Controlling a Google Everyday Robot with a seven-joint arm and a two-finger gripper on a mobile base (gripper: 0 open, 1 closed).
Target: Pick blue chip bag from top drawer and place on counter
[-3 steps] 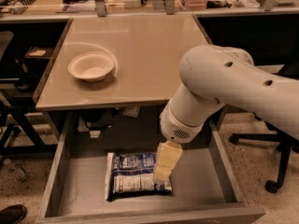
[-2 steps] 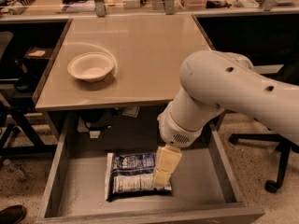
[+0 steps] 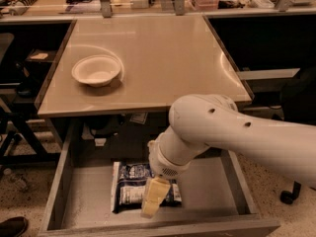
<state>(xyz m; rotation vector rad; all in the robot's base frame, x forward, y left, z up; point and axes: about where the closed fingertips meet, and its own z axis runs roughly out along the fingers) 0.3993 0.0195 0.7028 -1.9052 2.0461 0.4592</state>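
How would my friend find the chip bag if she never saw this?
Look below the beige counter into the open grey top drawer. The blue chip bag lies flat on its floor, under the gripper. It is dark blue and crinkly, unlike the round white bowl up on the counter.

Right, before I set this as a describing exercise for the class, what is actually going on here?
A robot arm reaches down into the open drawer below the counter. Its hand is right over the blue chip bag, which lies flat on the drawer floor and has not been lifted out yet. A white bowl sits on the counter, toward its left side.
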